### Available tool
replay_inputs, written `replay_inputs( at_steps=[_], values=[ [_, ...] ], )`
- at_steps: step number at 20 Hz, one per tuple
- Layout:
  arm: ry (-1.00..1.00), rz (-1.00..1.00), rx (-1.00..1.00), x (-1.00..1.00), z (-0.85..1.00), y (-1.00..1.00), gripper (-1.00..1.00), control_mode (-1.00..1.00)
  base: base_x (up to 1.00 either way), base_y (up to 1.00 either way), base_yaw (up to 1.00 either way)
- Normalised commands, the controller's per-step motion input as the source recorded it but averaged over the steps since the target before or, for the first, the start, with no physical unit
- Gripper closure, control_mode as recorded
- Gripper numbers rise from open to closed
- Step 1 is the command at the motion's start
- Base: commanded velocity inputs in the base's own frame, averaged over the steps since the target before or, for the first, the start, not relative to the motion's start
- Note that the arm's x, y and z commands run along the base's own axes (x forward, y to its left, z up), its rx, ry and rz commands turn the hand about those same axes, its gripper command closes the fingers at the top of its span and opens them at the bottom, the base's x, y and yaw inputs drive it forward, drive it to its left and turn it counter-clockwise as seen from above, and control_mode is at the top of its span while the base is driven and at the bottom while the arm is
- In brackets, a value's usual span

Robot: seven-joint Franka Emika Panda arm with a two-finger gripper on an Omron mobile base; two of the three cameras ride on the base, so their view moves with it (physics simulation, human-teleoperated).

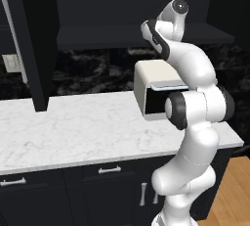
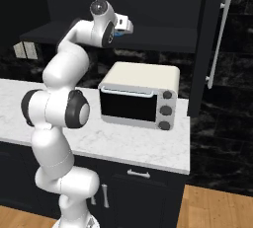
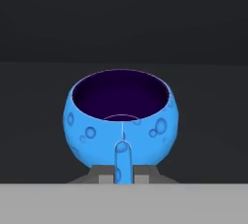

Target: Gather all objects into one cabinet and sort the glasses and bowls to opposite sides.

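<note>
The small blue mug (image 3: pixel 121 121), bright blue with bubble marks and a dark purple inside, stands upright on the dark shelf (image 3: pixel 203 121) of the cabinet. My gripper (image 3: pixel 123 172) is shut on the mug's near side, its two dark fingertips pressed around the blue handle there. In the right base view the gripper (image 2: pixel 129 26) reaches into the open black cabinet (image 2: pixel 163 42) above the counter, with a bit of blue showing at the hand. The cabinet's tall door (image 2: pixel 210 44) with the long silver handle stands open at the right. The arm's wrist (image 1: pixel 155 36) is up at the cabinet shelf (image 1: pixel 97 36).
A cream toaster oven (image 2: pixel 138 94) sits on the white marble counter (image 2: pixel 133 145) right under the shelf, also seen behind the arm as a cream box (image 1: pixel 154 80). An open door (image 1: pixel 36 44) hangs at the left. Black drawers (image 1: pixel 110 170) run below the counter.
</note>
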Motion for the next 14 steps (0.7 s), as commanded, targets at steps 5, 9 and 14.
replay_inputs(
  at_steps=[5, 9, 14],
  values=[
    [-0.09, 0.00, 0.00, -0.45, 0.00, -0.02, 1.00, -1.00, 0.00, 0.00, 0.00],
    [-0.18, 0.00, 0.01, -1.00, 0.00, -0.10, 1.00, -1.00, 0.00, 0.00, 0.00],
    [-0.13, 0.00, 0.03, -1.00, 0.06, -0.03, 1.00, -1.00, 0.00, 0.00, 0.00]
  ],
)
